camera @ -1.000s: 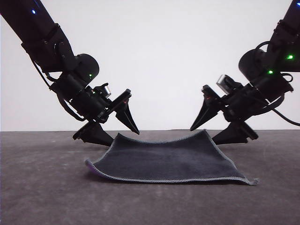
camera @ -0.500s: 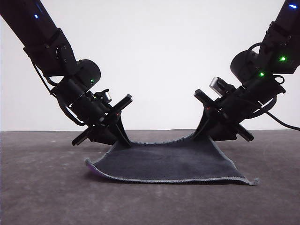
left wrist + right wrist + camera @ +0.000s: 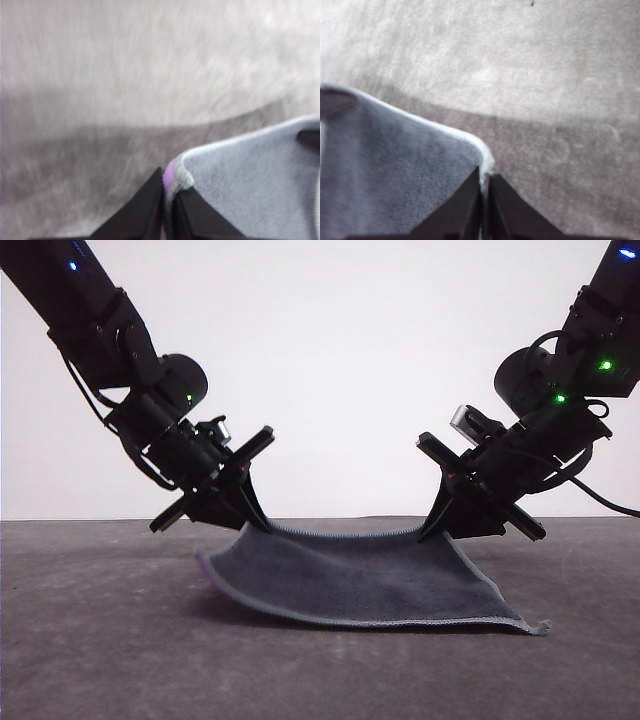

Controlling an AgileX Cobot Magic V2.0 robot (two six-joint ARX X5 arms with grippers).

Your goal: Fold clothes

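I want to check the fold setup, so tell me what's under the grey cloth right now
Under the cloth the dark table shows, plus a shadow beneath its raised left side. The left gripper and right gripper pinch the far corners. Its purple underside peeks out at the left wrist; the rest is covered.

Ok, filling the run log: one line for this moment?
left gripper: shut on cloth far corner | right gripper: shut on other far corner | near edge on table except raised left end

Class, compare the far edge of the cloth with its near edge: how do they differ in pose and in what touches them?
The cloth's far edge is raised off the table, sagging slightly mid-span; the near edge lies on the table except for its raised left end. The far edge's corners are pinched by the left gripper and right gripper; the near edge has no gripper on it. Both carry light grey stitching.
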